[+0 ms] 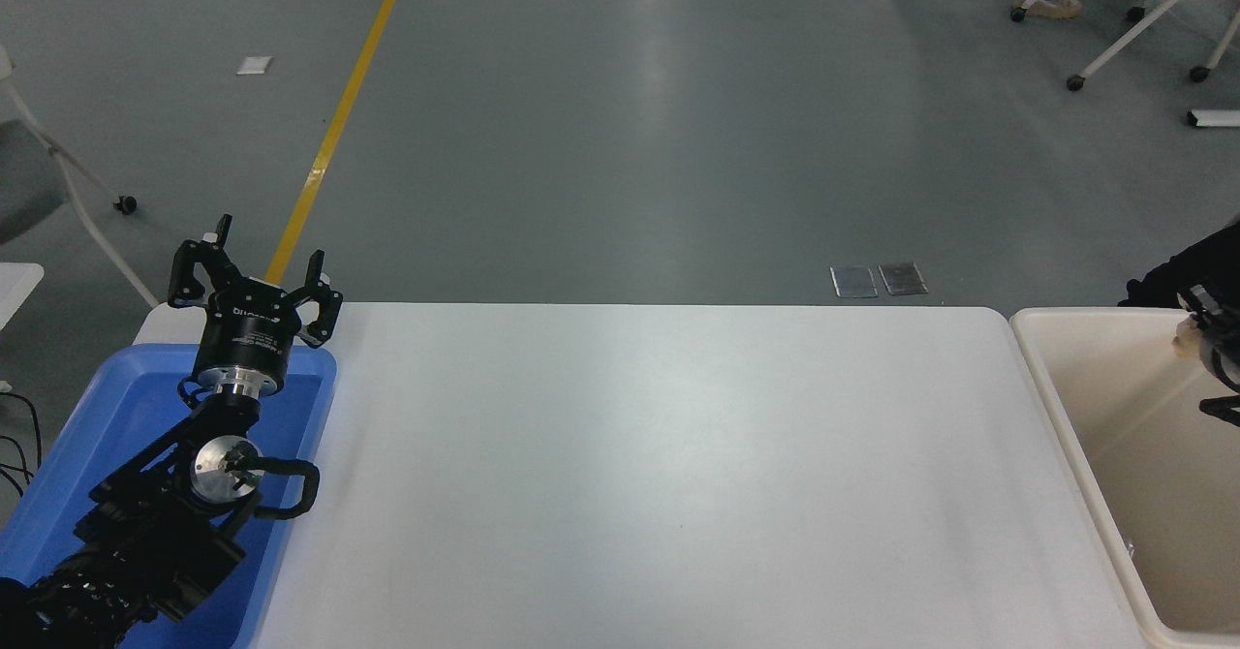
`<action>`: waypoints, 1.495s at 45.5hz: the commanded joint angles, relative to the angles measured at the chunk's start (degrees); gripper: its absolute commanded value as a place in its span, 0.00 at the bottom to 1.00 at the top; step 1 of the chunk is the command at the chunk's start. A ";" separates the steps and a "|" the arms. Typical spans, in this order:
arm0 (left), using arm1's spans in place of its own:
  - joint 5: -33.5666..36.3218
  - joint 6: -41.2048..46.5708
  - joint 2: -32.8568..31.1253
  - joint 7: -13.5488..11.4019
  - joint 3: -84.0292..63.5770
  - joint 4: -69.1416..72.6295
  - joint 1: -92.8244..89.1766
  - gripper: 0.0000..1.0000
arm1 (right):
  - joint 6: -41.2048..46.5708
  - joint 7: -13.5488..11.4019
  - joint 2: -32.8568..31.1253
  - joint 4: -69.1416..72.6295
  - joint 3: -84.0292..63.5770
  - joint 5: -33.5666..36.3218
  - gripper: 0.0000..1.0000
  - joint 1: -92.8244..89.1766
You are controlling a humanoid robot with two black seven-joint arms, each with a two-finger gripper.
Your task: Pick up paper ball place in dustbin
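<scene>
The cream-beige dustbin [1066, 417] stands at the table's right end, partly cut off by the picture's edge. My right gripper [1204, 341] comes in from the right edge and hangs over the bin's far part. It is shut on the paper ball [1188, 333], of which only a small tan piece shows between the black fingers. My left gripper [254, 266] is parked at the lower left above the blue tray, with its fingers open and empty.
A shallow blue tray [300, 407] lies on the table's left end under the left arm. The white table [659, 465] spans the middle. Wheeled chairs and a person's feet [1051, 5] are far off on the floor.
</scene>
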 commanded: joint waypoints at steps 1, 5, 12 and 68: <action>0.01 0.00 -0.01 0.00 0.03 -0.01 0.00 0.99 | -3.17 0.26 2.38 -2.24 4.46 0.24 0.00 -7.37; 0.01 0.00 -0.01 0.00 -0.06 -0.01 0.00 0.99 | -3.35 0.26 2.38 -2.24 5.34 0.24 0.00 -7.90; 0.01 0.00 0.08 0.00 0.02 -0.01 0.00 0.99 | -4.22 0.18 2.56 -2.33 5.60 0.24 0.83 -7.81; 0.01 0.00 -0.01 0.00 0.03 -0.01 0.00 0.99 | 14.21 0.18 4.76 31.32 -21.99 -2.92 1.00 43.41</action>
